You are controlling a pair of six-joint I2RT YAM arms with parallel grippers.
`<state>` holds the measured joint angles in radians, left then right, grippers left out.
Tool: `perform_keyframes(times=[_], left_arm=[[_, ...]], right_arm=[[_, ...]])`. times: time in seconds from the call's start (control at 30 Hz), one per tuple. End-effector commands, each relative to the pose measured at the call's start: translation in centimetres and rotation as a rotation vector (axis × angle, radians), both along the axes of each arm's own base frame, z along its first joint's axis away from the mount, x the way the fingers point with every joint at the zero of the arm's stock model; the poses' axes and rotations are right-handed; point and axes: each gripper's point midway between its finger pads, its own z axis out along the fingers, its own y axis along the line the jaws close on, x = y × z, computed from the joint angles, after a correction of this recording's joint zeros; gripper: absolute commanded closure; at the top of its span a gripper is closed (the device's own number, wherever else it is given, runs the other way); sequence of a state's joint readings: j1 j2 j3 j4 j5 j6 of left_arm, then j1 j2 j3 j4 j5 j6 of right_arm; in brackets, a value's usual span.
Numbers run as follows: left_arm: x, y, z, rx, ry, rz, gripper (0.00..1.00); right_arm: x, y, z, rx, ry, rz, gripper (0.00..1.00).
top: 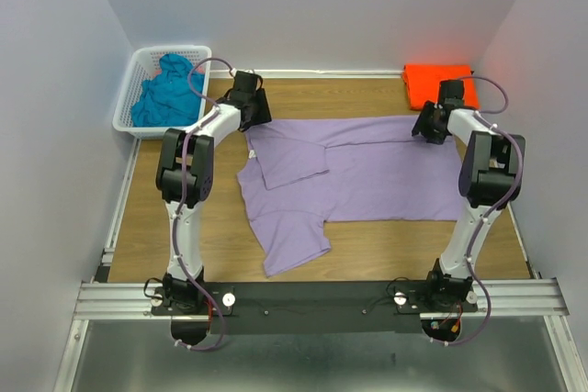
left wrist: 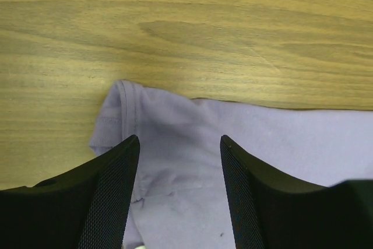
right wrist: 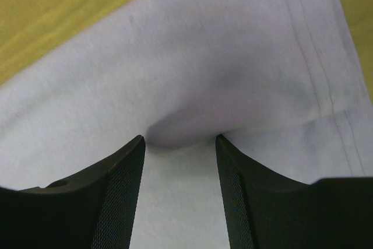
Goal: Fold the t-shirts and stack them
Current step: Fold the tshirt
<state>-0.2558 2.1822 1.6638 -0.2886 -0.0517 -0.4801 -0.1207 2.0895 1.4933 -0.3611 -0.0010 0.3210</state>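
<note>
Wooden table (top: pixel 386 245): white basket (top: pixel 130 98) holds teal shirt (top: pixel 165 96).

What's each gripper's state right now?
Left gripper: open, straddling a corner of the lavender shirt.
Right gripper: open, astride a pucker in the same shirt, nothing clamped.

No readable text, label, brand, number or sign found by me in any of three views.
</note>
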Motion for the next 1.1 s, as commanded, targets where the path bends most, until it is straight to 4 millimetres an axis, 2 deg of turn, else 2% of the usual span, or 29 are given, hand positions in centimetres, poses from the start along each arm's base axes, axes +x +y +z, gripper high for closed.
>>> perform_keyframes(times=[0.0, 0.03, 0.1, 0.13, 0.17, 0.2, 0.23, 0.27, 0.3, 0.33, 0.37, 0.4, 0.43, 0.47, 0.5, 0.53, 0.57, 0.63, 0.73, 0.93, 1.07], left_arm=[[-1.3, 0.4, 5.4, -0.002, -0.068, 0.008, 0.33], [-2.0, 0.7, 6.3, 0.001, -0.076, 0.013, 0.33], [-3.9, 1.1, 7.5, 0.018, -0.087, 0.015, 0.33], [-6.2, 1.5, 8.0, 0.043, -0.078, 0.009, 0.32], [-7.4, 1.7, 8.1, 0.054, -0.069, 0.005, 0.32], [-10.0, 2.4, 7.6, 0.07, -0.037, 0.005, 0.32], [-11.4, 2.9, 7.0, 0.082, -0.015, 0.008, 0.32], [-12.6, 3.2, 6.7, 0.094, 0.001, 0.006, 0.32], [-15.4, 3.8, 5.5, 0.108, 0.049, -0.003, 0.32], [-16.8, 3.9, 5.1, 0.116, 0.07, -0.013, 0.32], [-18.0, 4.1, 4.6, 0.12, 0.091, -0.014, 0.32], [-20.6, 4.2, 3.8, 0.132, 0.125, -0.031, 0.32], [-21.7, 4.2, 3.4, 0.13, 0.144, -0.034, 0.32], [-22.9, 4.1, 3.1, 0.125, 0.159, -0.044, 0.32], [-24.7, 4.0, 2.2, 0.113, 0.193, -0.049, 0.33], [-25.7, 3.7, 1.8, 0.094, 0.214, -0.062, 0.34], [-26.4, 3.7, 1.3, 0.087, 0.23, -0.058, 0.35], [-28.1, 3.3, 0.4, 0.072, 0.262, -0.062, 0.39], [-29.4, 2.7, -0.3, 0.067, 0.287, -0.074, 0.49], [-30.1, 2.6, -1.6, 0.075, 0.307, -0.062, 0.57], [-30.3, 2.3, -2.3, 0.065, 0.316, -0.067, 0.57]], right_arm=[[-2.8, 0.3, 4.6, 0.011, -0.023, -0.033, 0.36], [-3.6, 0.4, 3.8, 0.019, 0.006, -0.04, 0.36], [-5.2, 1.1, 4.9, 0.051, 0.016, -0.035, 0.31], [-6.7, 1.4, 5.8, 0.055, 0.025, -0.035, 0.29], [-7.7, 1.5, 6.2, 0.053, 0.031, -0.035, 0.29], [-8.8, 1.6, 7.4, 0.05, 0.025, -0.034, 0.29], [-9.7, 1.6, 7.8, 0.049, 0.028, -0.034, 0.29], [-11.3, 1.8, 7.0, 0.048, 0.062, -0.032, 0.27], [-12.4, 1.8, 7.1, 0.043, 0.078, -0.035, 0.27], [-13.2, 1.8, 8.3, 0.034, 0.049, -0.035, 0.26], [-14.6, 2.0, 7.7, 0.036, 0.073, -0.034, 0.26], [-15.6, 1.6, 7.8, 0.011, 0.078, -0.048, 0.26], [-16.2, 1.5, 7.9, 0.003, 0.079, -0.053, 0.26], [-16.8, 1.4, 8.9, -0.005, 0.049, -0.057, 0.26], [-17.8, 1.4, 8.2, -0.01, 0.071, -0.062, 0.26], [-18.3, 1.4, 8.2, -0.012, 0.072, -0.059, 0.26], [-18.7, 1.5, 8.7, -0.011, 0.056, -0.06, 0.26], [-19.5, 1.6, 8.2, -0.013, 0.069, -0.056, 0.26], [-20.0, 1.5, 8.1, -0.018, 0.068, -0.061, 0.27], [-20.2, 2.0, 8.1, 0.007, 0.066, -0.058, 0.27], [-20.3, 2.2, 8.0, 0.016, 0.067, -0.055, 0.27]])
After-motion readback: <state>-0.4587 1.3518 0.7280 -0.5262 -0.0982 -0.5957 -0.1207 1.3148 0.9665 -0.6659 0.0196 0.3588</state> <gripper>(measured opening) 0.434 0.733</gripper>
